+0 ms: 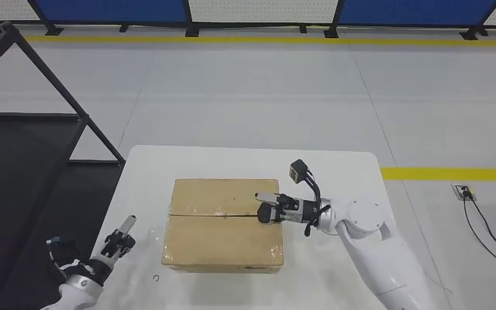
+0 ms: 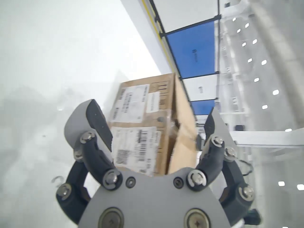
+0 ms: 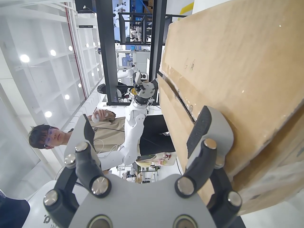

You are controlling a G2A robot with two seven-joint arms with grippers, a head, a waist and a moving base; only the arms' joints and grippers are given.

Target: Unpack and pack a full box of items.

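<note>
So, a plain brown cardboard box [image 1: 221,232] sits shut in the middle of the white counter [image 1: 341,170]. It's got a glossy tape seam [image 1: 209,215] across its flat top and white printed labels [image 2: 131,103] on one side. The right jaws are spread wide at the box's top edge by the seam, one grey finger [image 3: 213,131] right by the cardboard, gripping nothing. The left jaws are spread too, by the counter's edge, well apart from the box.

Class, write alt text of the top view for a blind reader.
A closed cardboard box sits on a white table. The open right gripper is at the seam on the box's top; the left gripper is apart from it, near the table's edge.
</note>
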